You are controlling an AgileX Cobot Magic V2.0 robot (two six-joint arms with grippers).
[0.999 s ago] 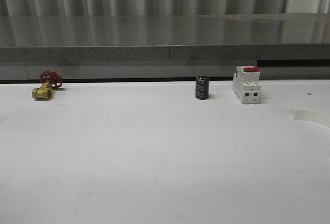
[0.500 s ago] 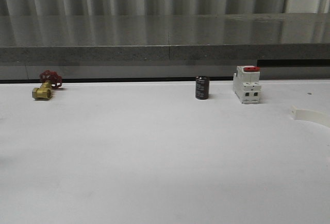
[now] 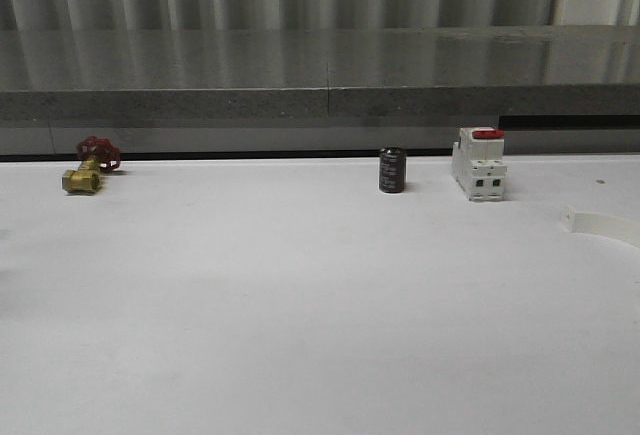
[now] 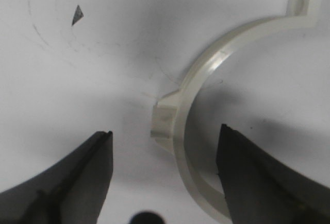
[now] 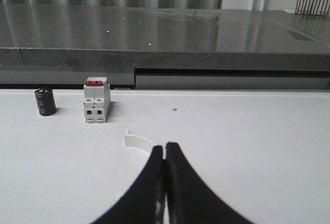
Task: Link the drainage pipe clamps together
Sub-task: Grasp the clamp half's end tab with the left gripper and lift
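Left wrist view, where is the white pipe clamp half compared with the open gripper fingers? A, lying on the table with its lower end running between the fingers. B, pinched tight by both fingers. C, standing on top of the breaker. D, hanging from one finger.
A: the white clamp half lies flat on the table, its lower end between the spread fingers of the left gripper, neither touching it.

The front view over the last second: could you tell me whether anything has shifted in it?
Nothing visibly changed. The brass valve, black cylinder, white breaker block and the clamp half at the table's right edge all sit where they were.
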